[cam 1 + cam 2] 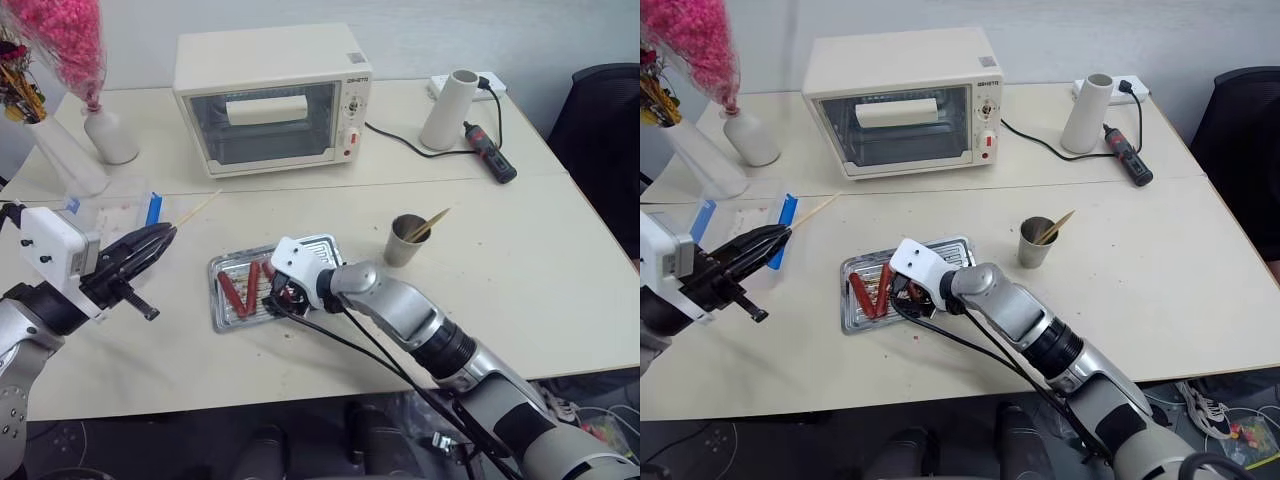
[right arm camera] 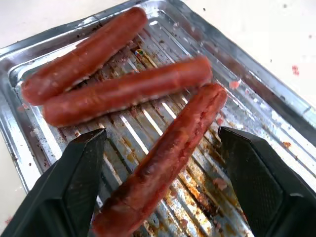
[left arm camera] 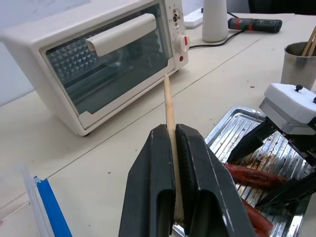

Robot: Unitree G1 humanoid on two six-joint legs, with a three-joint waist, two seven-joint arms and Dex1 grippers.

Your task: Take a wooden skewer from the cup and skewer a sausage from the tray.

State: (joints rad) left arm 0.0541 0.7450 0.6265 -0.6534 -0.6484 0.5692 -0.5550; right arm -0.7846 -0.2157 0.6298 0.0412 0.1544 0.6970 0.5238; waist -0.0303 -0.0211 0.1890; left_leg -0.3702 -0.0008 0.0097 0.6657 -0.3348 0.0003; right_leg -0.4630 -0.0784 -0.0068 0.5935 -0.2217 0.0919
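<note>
**Skewer's out, sausage not stuck yet**

Left gripper [image 3: 173,168] is clamped tight on the wooden skewer [image 3: 168,106], held up off the table beside the tray [image 2: 29,153]. Right gripper [image 2: 160,185] hangs low over the tray, jaws spread wide around one sausage [image 2: 165,155] but not touching it. So picking's done, piercing's left. Count: three sausages, and what looks like two skewers in the cup [image 1: 405,242].

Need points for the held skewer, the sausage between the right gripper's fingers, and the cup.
wooden skewer [image 3: 168,106], left wrist view, bare shaft above the fingers.
sausage [image 2: 173,148], right wrist view, middle of its length.
cup [image 1: 404,248], left eye view, outer wall.
</note>
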